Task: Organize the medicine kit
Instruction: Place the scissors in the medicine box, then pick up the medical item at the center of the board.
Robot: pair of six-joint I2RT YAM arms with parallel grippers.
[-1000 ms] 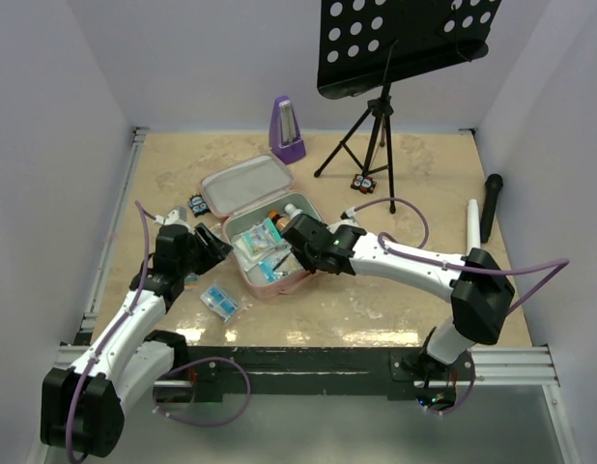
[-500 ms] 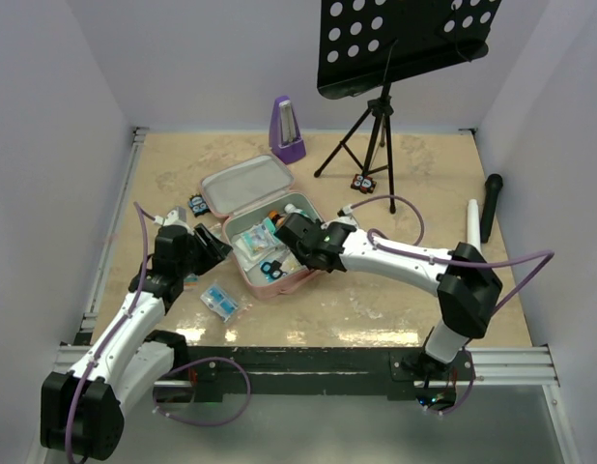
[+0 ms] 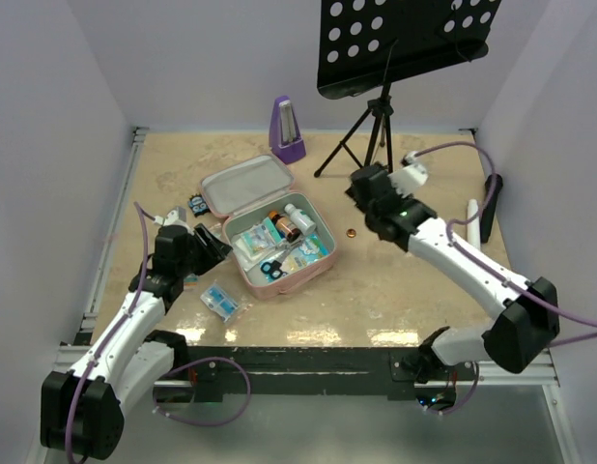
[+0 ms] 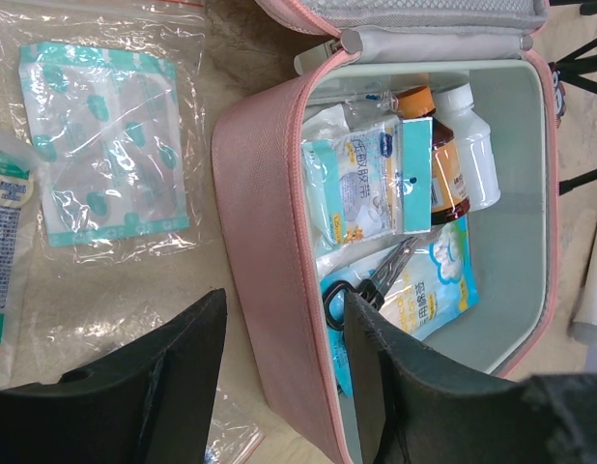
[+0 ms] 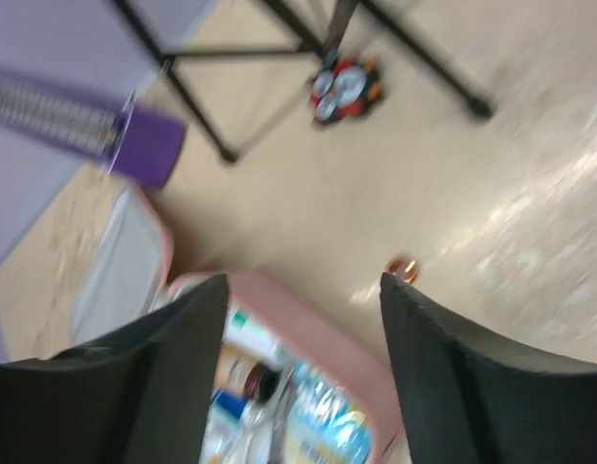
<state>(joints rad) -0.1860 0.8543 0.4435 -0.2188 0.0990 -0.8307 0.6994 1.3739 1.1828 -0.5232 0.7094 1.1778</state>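
The medicine kit [image 3: 323,259], a pink zip case, lies open with its lid [image 3: 245,184] folded back. Inside are a brown bottle [image 4: 440,169], a white bottle [image 4: 469,145], packets and black-handled scissors [image 4: 371,287]. My left gripper [image 4: 282,300] is open and hovers just left of the kit, both fingers outside it. My right gripper [image 3: 361,189] hangs open and empty to the right of the kit, near the stand's feet. Its wrist view is blurred, and the kit's far rim [image 5: 308,309] shows between the fingers.
A bag of plasters [image 4: 105,145] and a blue packet [image 3: 219,302] lie left of the kit. A purple metronome [image 3: 286,129], a music stand tripod [image 3: 376,126], a microphone [image 3: 492,203] and a white tube [image 3: 472,220] stand behind and right. A copper piece [image 3: 352,233] lies near the kit.
My right gripper has pulled out of the kit, swung up and to the right towards the stand, and opened. The left arm has not moved.
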